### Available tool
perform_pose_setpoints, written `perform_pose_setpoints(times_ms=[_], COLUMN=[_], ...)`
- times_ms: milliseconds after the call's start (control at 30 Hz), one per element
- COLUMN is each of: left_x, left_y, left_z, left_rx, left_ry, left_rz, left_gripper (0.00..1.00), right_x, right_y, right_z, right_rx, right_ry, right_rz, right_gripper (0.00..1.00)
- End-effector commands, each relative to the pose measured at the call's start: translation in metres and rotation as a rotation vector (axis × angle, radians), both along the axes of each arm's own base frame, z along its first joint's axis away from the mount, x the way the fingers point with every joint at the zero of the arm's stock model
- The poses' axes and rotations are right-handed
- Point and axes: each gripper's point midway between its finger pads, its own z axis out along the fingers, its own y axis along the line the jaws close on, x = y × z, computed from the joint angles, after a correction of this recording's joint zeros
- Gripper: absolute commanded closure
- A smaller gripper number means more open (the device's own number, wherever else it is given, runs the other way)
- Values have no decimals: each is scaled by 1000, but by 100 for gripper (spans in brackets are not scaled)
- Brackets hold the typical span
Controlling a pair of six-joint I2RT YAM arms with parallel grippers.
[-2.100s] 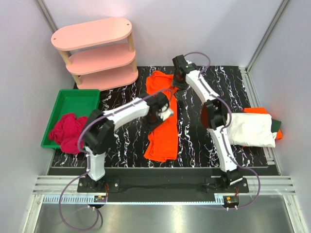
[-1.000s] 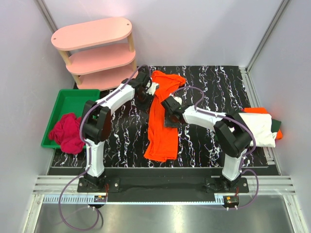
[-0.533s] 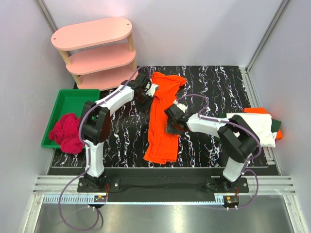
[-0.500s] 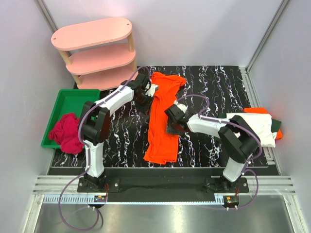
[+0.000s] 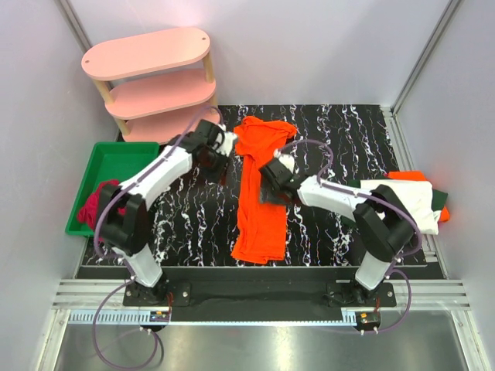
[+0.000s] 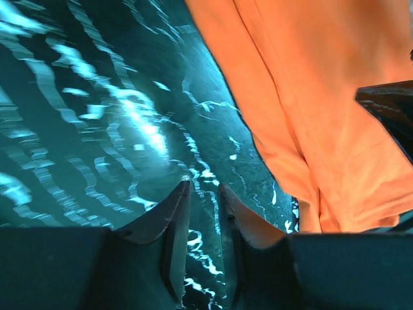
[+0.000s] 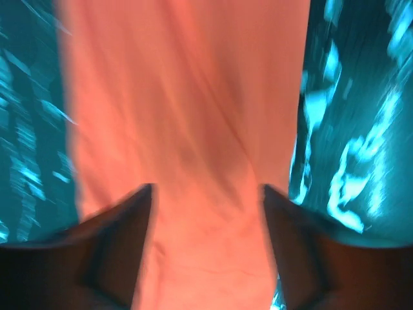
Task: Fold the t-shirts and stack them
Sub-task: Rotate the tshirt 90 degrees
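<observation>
Table (image 5: 340,131): black with white veining.
Bright orange t-shirt (image 5: 259,209): lies on the table as 1 long narrow strip down the middle, from near the far edge towards the near edge; the far end is wider and rumpled; the near end lies flat.
Left claw (image 6: 203,187): narrow; its 2 fingers stand close with a slim gap and nothing between them; it is over bare table just beside the left side of the strip's far end; the wrist view shows it clear of the cloth.
Right claw (image 7: 206,190): wide; its 2 fingers are spread over the orange cloth about midway along the strip, towards its right side; nothing is pinched; the blurred wrist view does not show whether the tips touch the cloth.
White t-shirt (image 5: 398,209): folded, at the right edge of the table, on top of a pile.
Dark green t-shirt (image 5: 439,199): shows under the white one, at the pile's right side.
Second orange t-shirt (image 5: 408,176): shows at the pile's far side.
Green tray (image 5: 124,154): at the left edge; holds a crumpled red cloth (image 5: 93,205).
Pink shelf (image 5: 151,54): 3 tiers, at the far left corner.
</observation>
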Motion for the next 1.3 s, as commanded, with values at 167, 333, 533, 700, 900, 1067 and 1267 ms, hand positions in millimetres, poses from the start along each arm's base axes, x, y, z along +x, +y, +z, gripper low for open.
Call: perform_pose_setpoints(times_ms=[167,333,533,700,900,1067,1267], left_x=[59,53,48,50,42,41,42], left_y=[121,145,146,153,161,173,174], left_z=[177,104,53,40,18,17,14], left_rx=[-111,-119,-158,-171,-202,-193,-187], left_ry=[-664,-820,-981,-1006,-1089,-1107,-1088], left_rz=[472,283,275,340,378,463,471], left_gripper=[53,33,29,1,1,1,1], right_x=[73,46,17,-1,-15,-19,-12], right_y=[-23,-76,-105,-127,-146,-154,-156], right_z=[217,241,238,249,262,261,247], right_rx=[-30,-86,-96,-114,-124,-159,-274], right_ry=[-590,-690,-704,-709,-705,-699,-694], right_rz=[-87,-192,-254,-300,-345,-353,-315], right_gripper=[0,0,0,0,0,0,0])
